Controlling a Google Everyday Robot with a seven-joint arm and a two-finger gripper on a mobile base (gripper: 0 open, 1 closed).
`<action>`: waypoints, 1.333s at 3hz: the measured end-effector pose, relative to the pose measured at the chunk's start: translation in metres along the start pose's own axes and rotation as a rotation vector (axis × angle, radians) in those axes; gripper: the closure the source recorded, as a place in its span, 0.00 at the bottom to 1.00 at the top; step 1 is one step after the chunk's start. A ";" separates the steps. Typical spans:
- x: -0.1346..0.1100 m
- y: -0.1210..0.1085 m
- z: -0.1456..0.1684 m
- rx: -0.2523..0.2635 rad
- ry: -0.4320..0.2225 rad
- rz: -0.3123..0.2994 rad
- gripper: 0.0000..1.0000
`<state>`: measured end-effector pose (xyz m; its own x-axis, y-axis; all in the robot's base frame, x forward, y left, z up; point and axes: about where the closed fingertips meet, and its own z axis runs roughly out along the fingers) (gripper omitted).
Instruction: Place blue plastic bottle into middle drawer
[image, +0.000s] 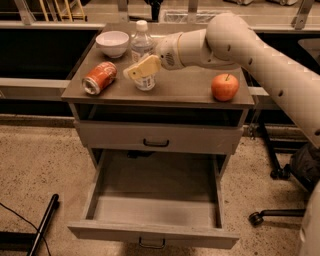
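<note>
The blue plastic bottle (141, 46), clear with a white cap and pale label, stands upright on the cabinet top, left of centre. My gripper (143, 70) reaches in from the right and sits at the bottle's lower half, its pale yellow tip in front of the bottle. The middle drawer (150, 234) is pulled wide open below. Its pale floor is bare.
An orange-red soda can (99, 77) lies on its side left of the bottle. A white bowl (112, 43) stands behind it and a red apple (224, 87) at the right. The upper drawer (156, 143) is shut. A chair wheel (257, 217) is on the floor at right, a black pole (42, 225) at left.
</note>
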<state>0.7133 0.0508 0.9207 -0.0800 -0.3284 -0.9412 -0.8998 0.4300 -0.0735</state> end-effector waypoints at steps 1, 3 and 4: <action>-0.013 -0.005 0.009 -0.045 -0.069 0.025 0.27; -0.028 0.014 0.002 -0.165 -0.149 -0.042 0.73; -0.034 0.029 -0.023 -0.231 -0.199 -0.068 0.96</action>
<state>0.6800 0.0546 0.9578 0.0493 -0.1688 -0.9844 -0.9757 0.2026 -0.0836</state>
